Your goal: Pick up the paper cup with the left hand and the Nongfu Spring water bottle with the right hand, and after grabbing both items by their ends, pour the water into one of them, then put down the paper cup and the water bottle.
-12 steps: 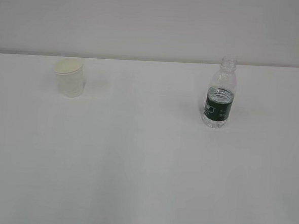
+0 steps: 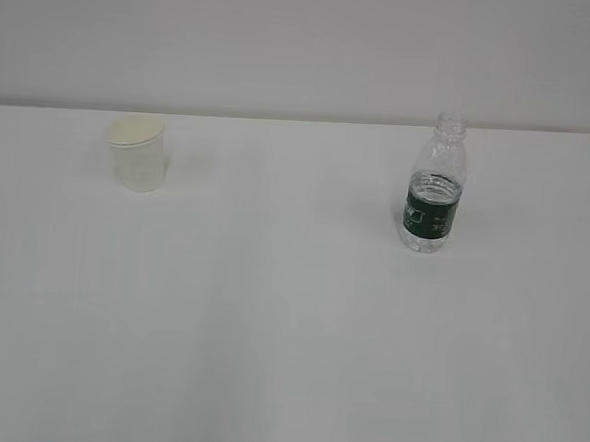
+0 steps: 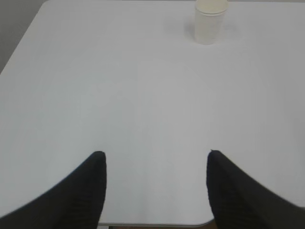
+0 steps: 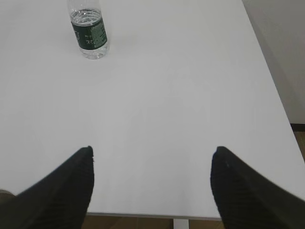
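The paper cup (image 2: 137, 152) stands upright at the back left of the white table (image 2: 270, 310); the left wrist view shows the cup (image 3: 210, 23) far ahead and a little to the right. My left gripper (image 3: 155, 153) hangs open over the table's near edge, nothing between its fingers. The Nongfu Spring water bottle (image 2: 436, 186) stands upright and capless at the back right, with water reaching about its green label. In the right wrist view the bottle (image 4: 88, 29) is far ahead to the left. My right gripper (image 4: 152, 149) is open and empty. Neither arm appears in the exterior view.
The table's near edge (image 3: 157, 223) lies just under the left gripper, its left edge (image 3: 21, 45) slanting off. In the right wrist view the table's right edge (image 4: 271, 81) borders a wall and floor. A pale wall (image 2: 306, 41) rises behind the table.
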`<state>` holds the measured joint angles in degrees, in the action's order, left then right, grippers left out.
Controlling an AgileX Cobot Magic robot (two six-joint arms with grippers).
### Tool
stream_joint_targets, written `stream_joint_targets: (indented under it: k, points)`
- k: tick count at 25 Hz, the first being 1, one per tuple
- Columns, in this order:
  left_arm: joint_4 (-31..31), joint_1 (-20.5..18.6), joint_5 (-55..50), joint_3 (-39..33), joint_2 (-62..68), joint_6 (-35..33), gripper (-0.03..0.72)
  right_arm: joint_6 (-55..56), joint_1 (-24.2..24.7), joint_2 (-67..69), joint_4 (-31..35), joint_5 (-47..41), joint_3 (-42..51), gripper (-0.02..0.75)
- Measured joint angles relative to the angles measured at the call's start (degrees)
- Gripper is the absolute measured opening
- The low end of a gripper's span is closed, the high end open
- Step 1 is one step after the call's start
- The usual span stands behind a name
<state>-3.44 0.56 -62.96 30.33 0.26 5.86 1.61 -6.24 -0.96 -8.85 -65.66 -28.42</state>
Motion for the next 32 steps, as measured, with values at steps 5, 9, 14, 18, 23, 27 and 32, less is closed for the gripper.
stream_joint_targets:
  k: [5, 9, 14, 18, 23, 27, 32]
  points:
    - [0.0, 0.0, 0.0, 0.0, 0.0, 0.0, 0.47, 0.0, 0.0, 0.0, 0.0, 0.0, 0.0, 0.575]
    - [0.0, 0.0, 0.0, 0.0, 0.0, 0.0, 0.465, 0.0, 0.0, 0.0, 0.0, 0.0, 0.0, 0.575]
    - [0.0, 0.0, 0.0, 0.0, 0.0, 0.0, 0.457, 0.0, 0.0, 0.0, 0.0, 0.0, 0.0, 0.575]
    - [0.0, 0.0, 0.0, 0.0, 0.0, 0.0, 0.446, 0.0, 0.0, 0.0, 0.0, 0.0, 0.0, 0.575]
    - [0.0, 0.0, 0.0, 0.0, 0.0, 0.0, 0.442, 0.0, 0.0, 0.0, 0.0, 0.0, 0.0, 0.575]
    - [-0.51, 0.0, 0.11, 0.0, 0.0, 0.0, 0.436, 0.0, 0.0, 0.0, -0.12, 0.0, 0.0, 0.575]
    - [-1.09, 0.0, 1.32, 0.51, 0.0, 0.0, 0.369, 0.34, 0.0, 0.0, -0.61, 2.21, -0.82, 0.575]
